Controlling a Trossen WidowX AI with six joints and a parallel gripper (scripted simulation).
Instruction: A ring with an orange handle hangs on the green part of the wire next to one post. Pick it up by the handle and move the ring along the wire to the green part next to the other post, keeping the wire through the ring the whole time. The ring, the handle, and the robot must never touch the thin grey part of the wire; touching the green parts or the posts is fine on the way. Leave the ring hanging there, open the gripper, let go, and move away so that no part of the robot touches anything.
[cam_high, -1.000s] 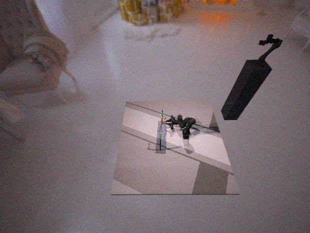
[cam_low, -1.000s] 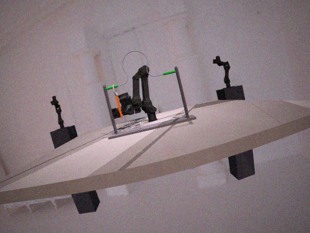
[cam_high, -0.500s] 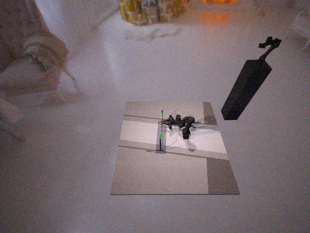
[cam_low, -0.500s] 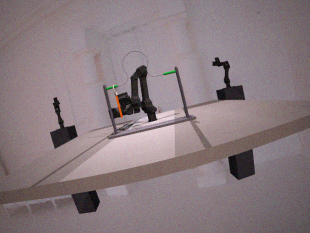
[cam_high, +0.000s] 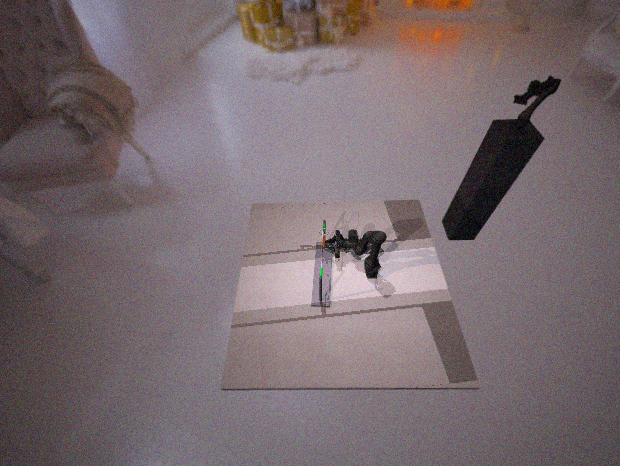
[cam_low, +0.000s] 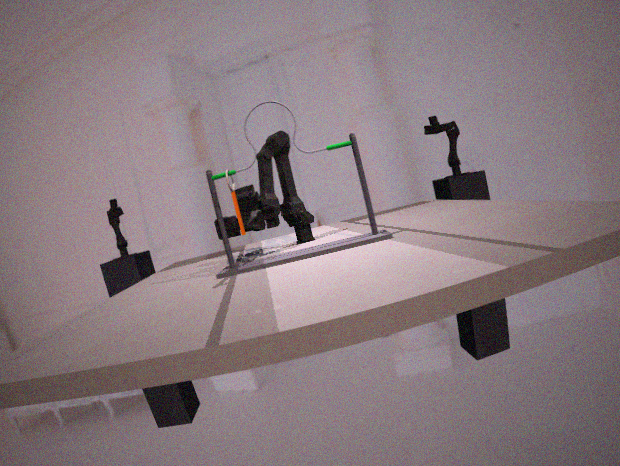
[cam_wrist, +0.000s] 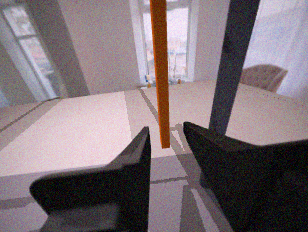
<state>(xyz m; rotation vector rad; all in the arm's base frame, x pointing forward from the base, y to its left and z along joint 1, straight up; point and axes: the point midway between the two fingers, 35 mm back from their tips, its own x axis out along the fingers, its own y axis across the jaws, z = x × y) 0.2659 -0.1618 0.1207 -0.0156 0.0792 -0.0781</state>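
The pale ring (cam_low: 232, 188) hangs around the green part (cam_low: 217, 176) beside the left post (cam_low: 218, 210) in the exterior view. Its orange handle (cam_low: 238, 212) (cam_wrist: 161, 75) (cam_high: 324, 241) hangs down, slightly tilted. My gripper (cam_wrist: 166, 128) is partly open, with nothing held. In the wrist view the handle's lower end shows in the gap between the fingertips, ahead of them; the near post (cam_wrist: 235, 65) stands to its right, beyond the right finger. The thin grey wire (cam_low: 270, 102) arches up and runs to the other green part (cam_low: 339, 145) by the right post (cam_low: 363, 185).
The posts stand on a grey base (cam_low: 310, 253) on the table. My arm (cam_low: 284, 170) stands behind the wire in the exterior view, its upper joint below the arch. Other arms on dark blocks (cam_low: 461, 186) (cam_high: 493, 175) stand beyond the table.
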